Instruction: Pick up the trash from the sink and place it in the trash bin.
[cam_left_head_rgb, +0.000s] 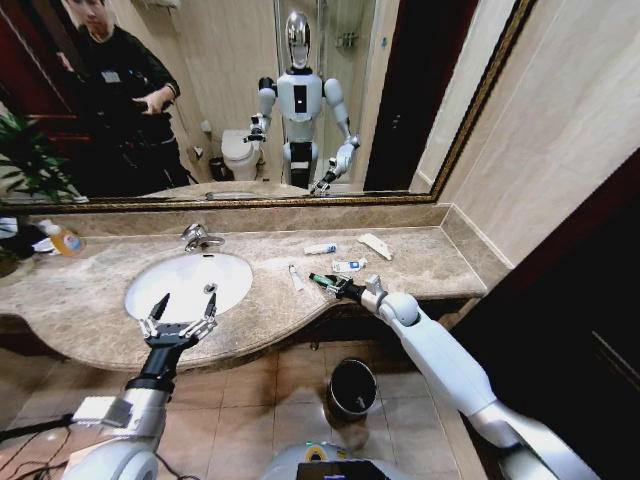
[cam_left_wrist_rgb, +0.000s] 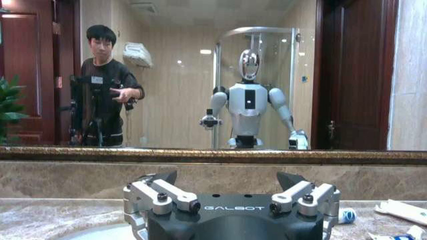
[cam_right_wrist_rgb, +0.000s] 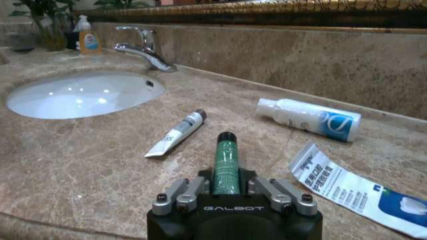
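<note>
We see the right gripper (cam_right_wrist_rgb: 227, 186) low over the marble worktop (cam_left_head_rgb: 420, 268), its jaws pinching a teal-green tube (cam_right_wrist_rgb: 225, 164) whose black cap points away from the jaws. Just past the jaws to one side lies a small white tube (cam_right_wrist_rgb: 176, 134), and farther out a white-and-blue bottle (cam_right_wrist_rgb: 310, 118); a white-and-blue packet (cam_right_wrist_rgb: 353, 189) lies flat close beside the jaws on the other side. A flat white wrapper (cam_left_head_rgb: 376, 246) rests near the back wall. The left gripper (cam_left_head_rgb: 180, 308) hovers over the front rim of the sink (cam_left_head_rgb: 188, 282), its jaws spread wide and holding nothing. The trash bin (cam_left_head_rgb: 352, 387) stands on the floor below the worktop edge, beneath the right arm.
</note>
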